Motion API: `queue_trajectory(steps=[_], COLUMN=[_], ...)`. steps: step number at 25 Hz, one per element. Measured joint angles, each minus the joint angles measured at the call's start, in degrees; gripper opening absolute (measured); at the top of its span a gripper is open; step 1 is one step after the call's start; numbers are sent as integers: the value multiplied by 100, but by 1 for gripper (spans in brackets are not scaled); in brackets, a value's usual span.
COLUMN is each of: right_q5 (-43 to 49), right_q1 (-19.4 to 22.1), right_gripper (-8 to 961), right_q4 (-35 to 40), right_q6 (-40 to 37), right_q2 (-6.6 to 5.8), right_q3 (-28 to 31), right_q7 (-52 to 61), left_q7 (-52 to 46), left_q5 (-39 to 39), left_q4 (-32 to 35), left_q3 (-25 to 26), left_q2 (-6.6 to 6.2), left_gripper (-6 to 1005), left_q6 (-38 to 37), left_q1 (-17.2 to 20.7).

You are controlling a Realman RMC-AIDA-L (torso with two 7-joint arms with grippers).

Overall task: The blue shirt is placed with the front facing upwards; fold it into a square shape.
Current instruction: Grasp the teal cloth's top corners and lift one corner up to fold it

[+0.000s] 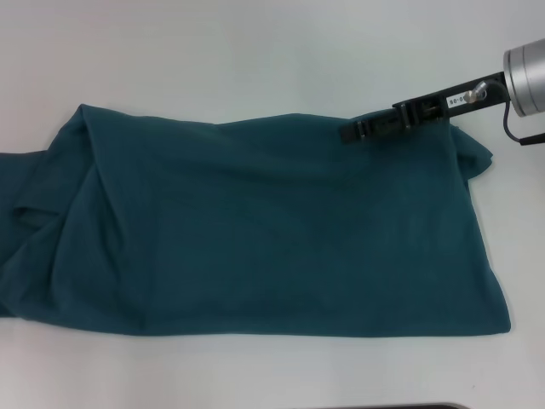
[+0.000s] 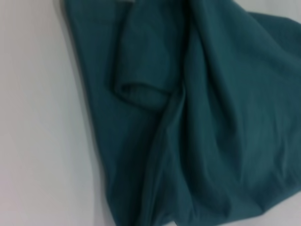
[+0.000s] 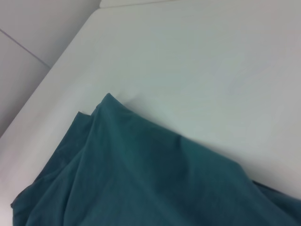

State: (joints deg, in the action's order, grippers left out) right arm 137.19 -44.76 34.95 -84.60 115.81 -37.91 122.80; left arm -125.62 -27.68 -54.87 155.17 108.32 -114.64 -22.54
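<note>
The shirt [image 1: 255,230] lay folded lengthwise across the desk [image 1: 213,51]. The right tool [image 1: 353,132] rested at its far edge, closure not discernible. Loosely gripped cloth could be dragged, and the fold spoiled.

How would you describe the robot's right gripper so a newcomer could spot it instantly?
Start at the white table, then the blue shirt spread across it. At the shirt's far right corner sits the right gripper, a black bar on a silver arm, the only hard object there.
</note>
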Motion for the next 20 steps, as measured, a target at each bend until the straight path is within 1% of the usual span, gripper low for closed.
queue_trajectory(steps=[4, 10, 13, 16, 20], right_q5=[0, 0, 2, 2, 1], right_q1=[-34, -44, -1, 27, 29], right_gripper=[697, 696, 696, 695, 695], right_q4=[0, -1, -8, -45, -76], right_q6=[33, 44, 44, 44, 45], right_q2=[11, 48, 65, 74, 90], right_q3=[-17, -52, -58, -58, -59], right_q7=[-28, -47, -72, -97, -123], left_q7=[19, 50, 33, 3, -5], left_q5=[48, 128, 157, 244, 305], left_q4=[336, 548, 685, 722, 709], left_q3=[-30, -57, -192, -289, -288], left_q2=[-24, 2, -4, -1, 6], left_gripper=[499, 499, 498, 497, 493], left_q6=[87, 393, 555, 674, 717], left_q1=[4, -121, -173, -209, -243])
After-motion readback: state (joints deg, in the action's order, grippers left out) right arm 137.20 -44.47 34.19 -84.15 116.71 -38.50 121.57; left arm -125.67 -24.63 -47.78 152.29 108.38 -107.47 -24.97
